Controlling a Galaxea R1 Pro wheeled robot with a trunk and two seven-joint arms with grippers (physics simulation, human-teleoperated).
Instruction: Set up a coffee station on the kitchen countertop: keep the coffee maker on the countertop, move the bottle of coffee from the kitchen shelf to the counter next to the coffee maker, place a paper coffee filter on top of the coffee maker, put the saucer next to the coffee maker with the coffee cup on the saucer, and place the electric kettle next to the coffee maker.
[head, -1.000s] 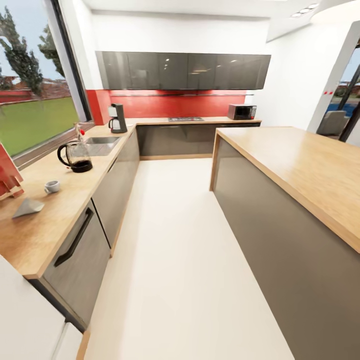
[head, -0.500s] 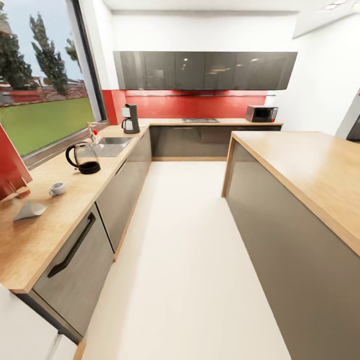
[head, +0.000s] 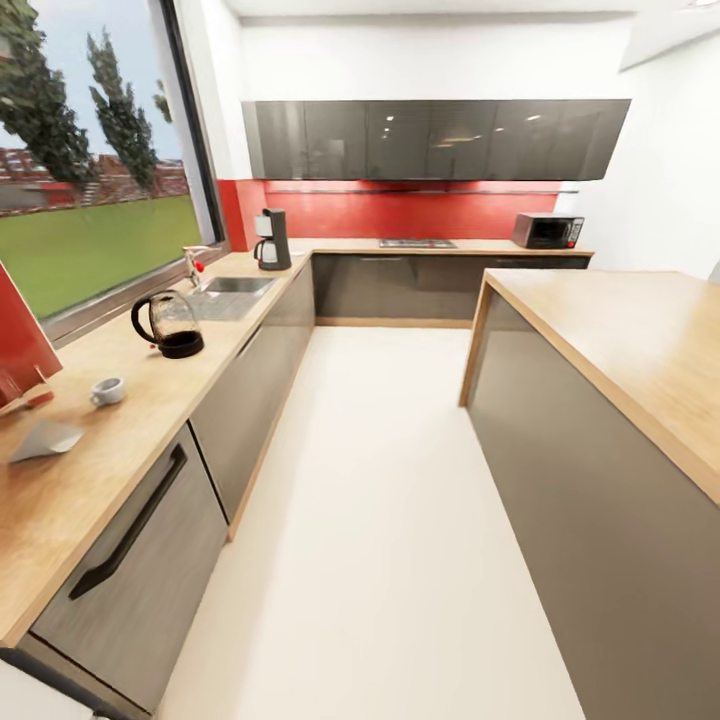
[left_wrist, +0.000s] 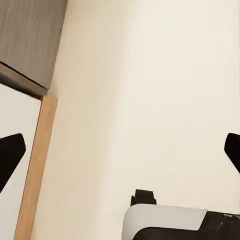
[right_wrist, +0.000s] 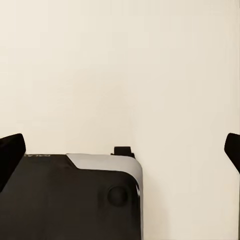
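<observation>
Both grippers' jaws spread wide over bare floor, holding nothing; roll along the counter (head: 150, 400) toward the electric kettle (head: 172, 324), stopping square before reaching; the coffee maker (head: 272, 239) stands far beyond.

You were looking at a home kitchen. A long wood-toned L-shaped counter (head: 120, 420) ran over glossy grey base cabinets (head: 250, 390), with a red backsplash (head: 400, 212) and a row of glossy grey wall cabinets (head: 430, 140) above. A steel sink with a tap (head: 228, 290), a black hob (head: 417, 243), a dark microwave (head: 548, 231), a dark grey drip coffee maker (head: 272, 240) and a clear glass kettle with a black handle (head: 172, 324) stood along it. A wood-topped island (head: 620, 330) faced it, and a large window (head: 90, 190) showed lawn and trees.
</observation>
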